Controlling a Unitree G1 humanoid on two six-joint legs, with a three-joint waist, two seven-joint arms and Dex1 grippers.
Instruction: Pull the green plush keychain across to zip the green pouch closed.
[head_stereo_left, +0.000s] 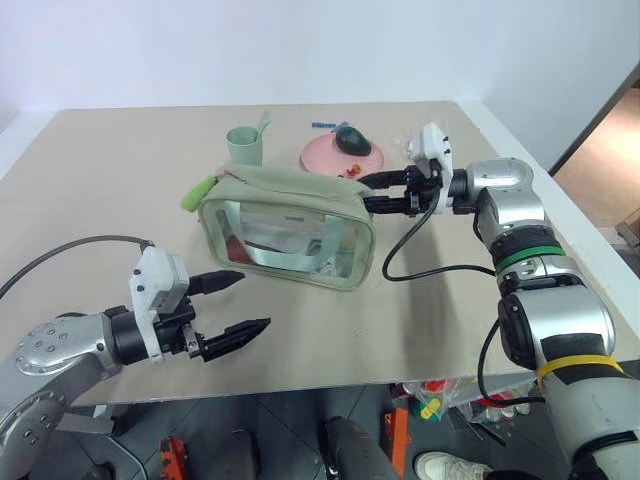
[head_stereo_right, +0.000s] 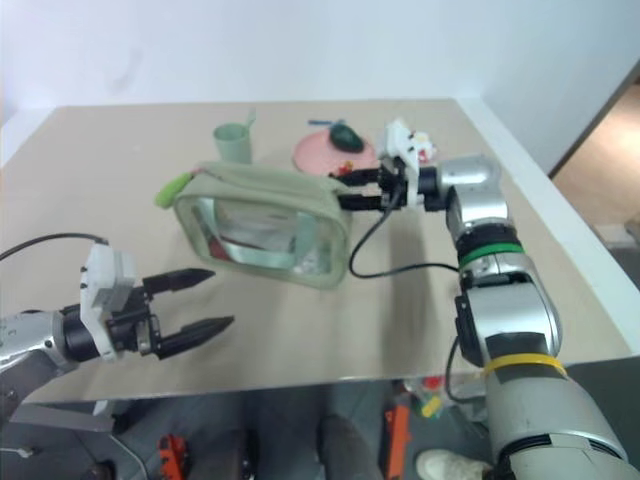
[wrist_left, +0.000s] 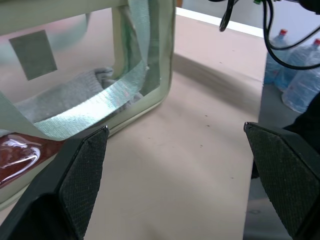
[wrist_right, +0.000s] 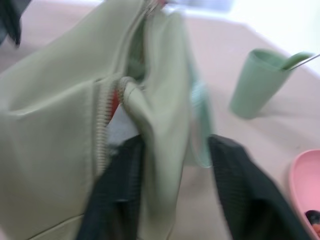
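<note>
While no writing reads on the green pouch (head_stereo_left: 288, 225), right fingers (head_stereo_left: 385, 193) straddle its end; left fingers (head_stereo_left: 228, 309) spread, empty.

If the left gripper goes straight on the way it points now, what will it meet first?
Probably the green pouch: the left gripper points across bare table toward its clear window side. Depth is uncertain, so it might instead pass just in front.

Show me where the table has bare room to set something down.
Bare: the wide stretch of table left of the green pouch, and the front strip between pouch and left gripper. Crowded: behind the pouch, with the pale green cup, pink plate and right gripper.
</note>
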